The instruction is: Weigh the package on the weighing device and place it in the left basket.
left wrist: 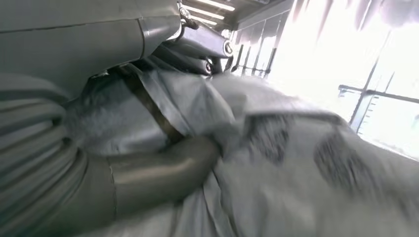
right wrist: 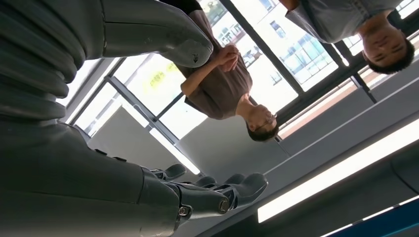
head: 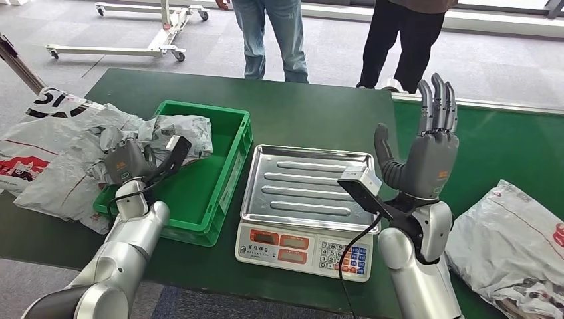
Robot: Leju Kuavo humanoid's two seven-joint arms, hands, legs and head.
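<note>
The left hand hides part of the grey package; its fingers are partly seen.

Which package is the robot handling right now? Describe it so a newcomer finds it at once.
Start at the green basket left of the scale. The grey package lies crumpled in its far end, gripped by the left hand. Other grey packages lie outside the basket, untouched.

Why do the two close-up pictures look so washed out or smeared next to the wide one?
Head view: even light, sharp, with mild glare on the scale's steel tray. Left wrist view: the grey package and the left hand gripping it sit very near the lens and look soft, and the windows are blown white. Right wrist view: aimed up at bright windows and a ceiling light strip, leaving the open right hand dark.
</note>
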